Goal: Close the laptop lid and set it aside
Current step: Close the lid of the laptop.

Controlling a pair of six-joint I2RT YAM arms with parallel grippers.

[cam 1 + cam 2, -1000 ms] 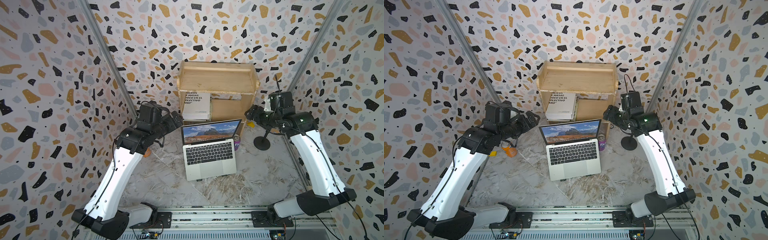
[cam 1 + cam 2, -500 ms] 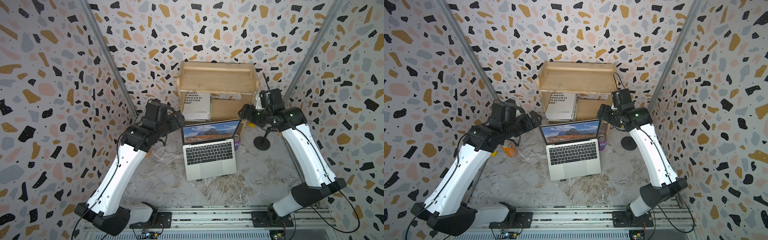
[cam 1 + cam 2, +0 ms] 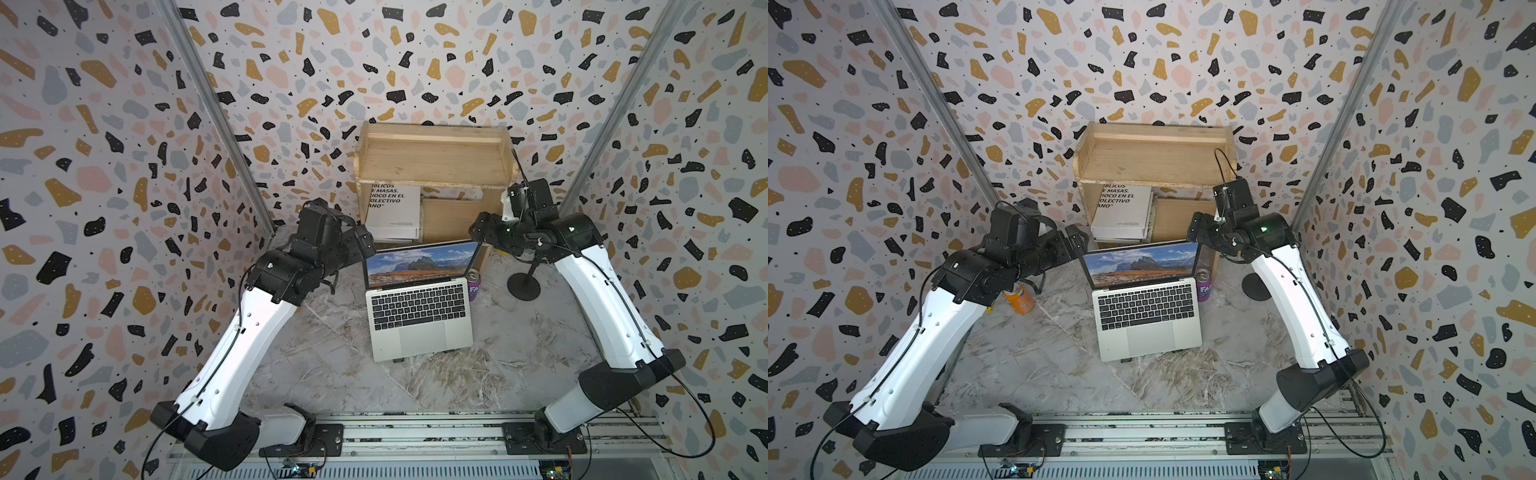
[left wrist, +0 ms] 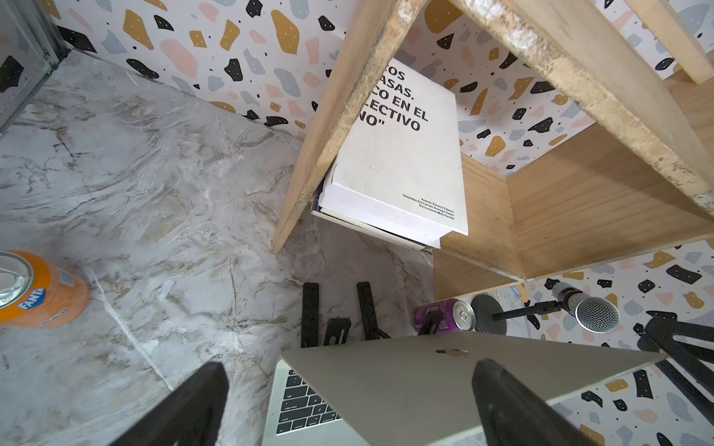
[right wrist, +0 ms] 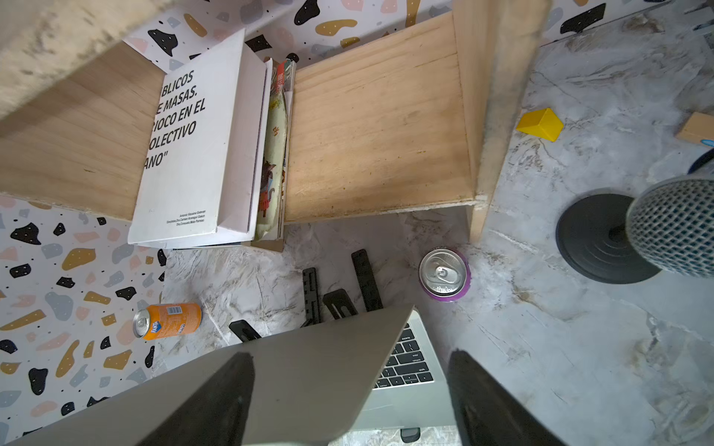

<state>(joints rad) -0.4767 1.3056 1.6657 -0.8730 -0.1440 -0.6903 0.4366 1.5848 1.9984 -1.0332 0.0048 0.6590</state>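
- Laptop (image 3: 419, 320): centre of the table (image 3: 332, 357), open, screen facing near, hinge along its far side.
- Lid (image 3: 422, 262): stands up from the hinge and leans toward far. Its long axis runs left to right.
- My left pincer (image 3: 366, 246): jaws wide apart, holding nothing, at the lid's top left corner. In the left wrist view, one finger lies over the lid's silver back and the other sits off its left edge.
- My right pincer (image 3: 478, 227): jaws apart, holding nothing, at the lid's top right corner. The right wrist view shows the same straddle, mirrored.
- Governing relation: both pincers sit on the far side of the lid, so the lid lies toward near from each.
- Judgement: a push on the top edge toward near should fold the lid down.
- Neither arm is nearer, as each covers its own corner. I cannot tell whether either touches the lid.
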